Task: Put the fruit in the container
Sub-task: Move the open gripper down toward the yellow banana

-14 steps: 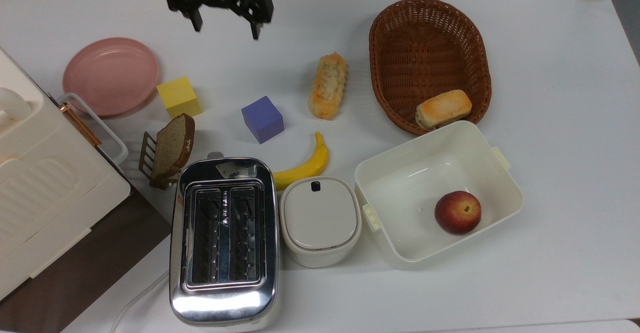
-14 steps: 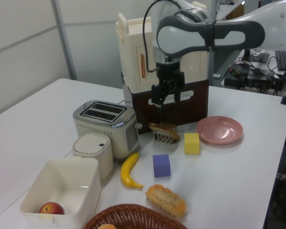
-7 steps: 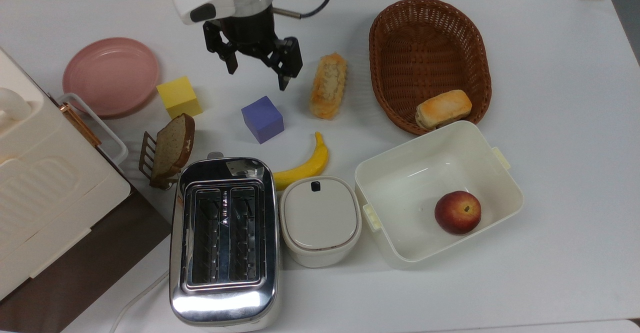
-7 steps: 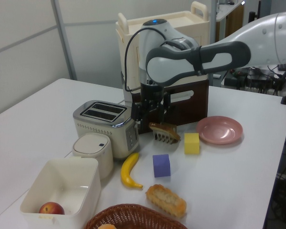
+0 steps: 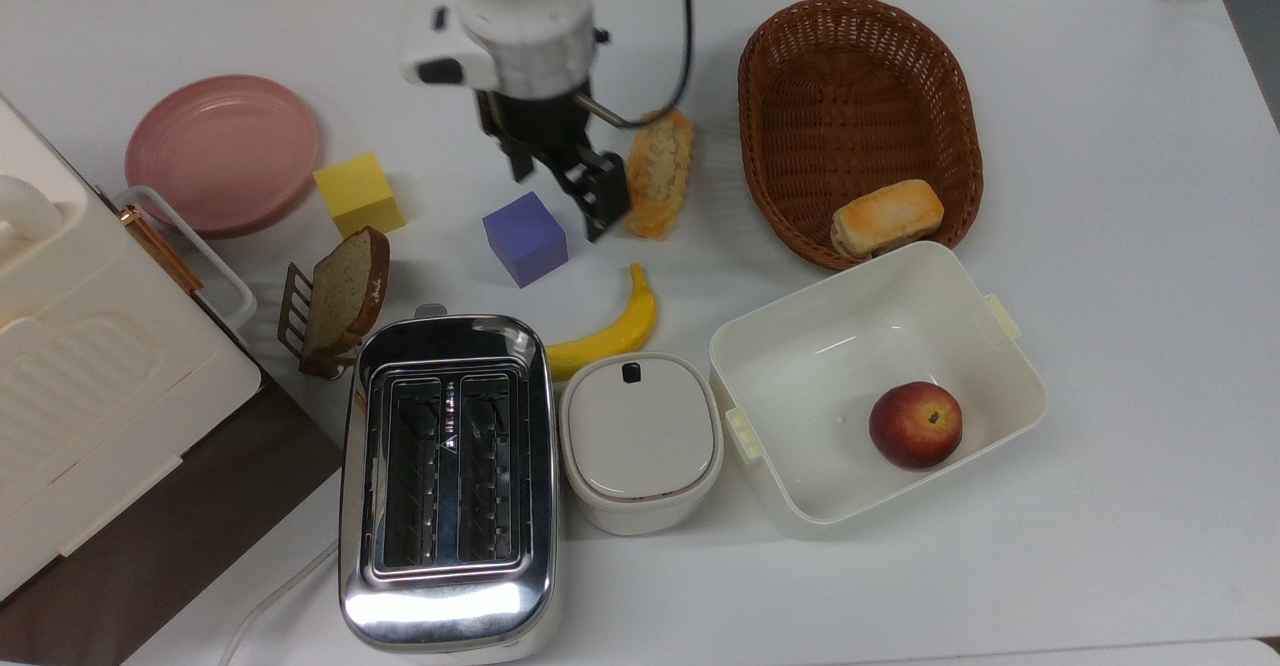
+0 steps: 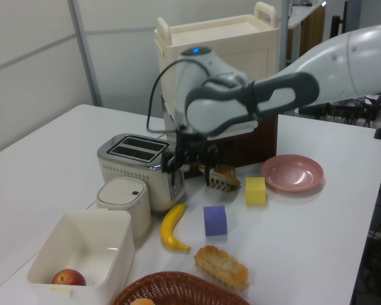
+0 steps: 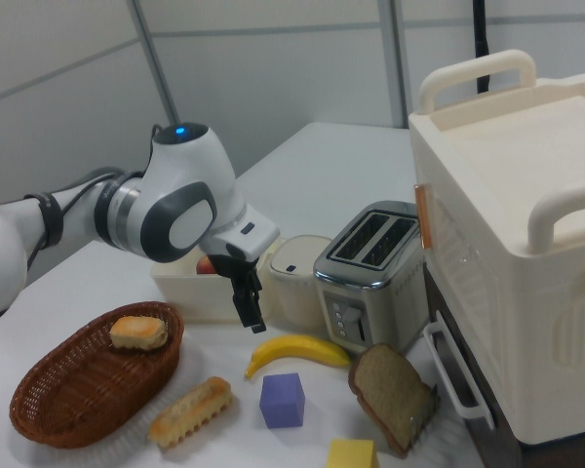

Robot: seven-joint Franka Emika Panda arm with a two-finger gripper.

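The tool [image 5: 565,196] hangs open at upper centre, above the banana [image 5: 608,329] lying on the bench [image 5: 1100,196].

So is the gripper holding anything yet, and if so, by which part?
Nothing is held. The gripper is open above the table; the banana lies untouched beside the lidded pot.

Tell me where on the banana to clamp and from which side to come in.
Grip the banana at its thick middle, descending from above with the pincer closing across its width. It lies flat on the table, and its lower end is tucked against the toaster and lidded pot, so that end looks crowded.
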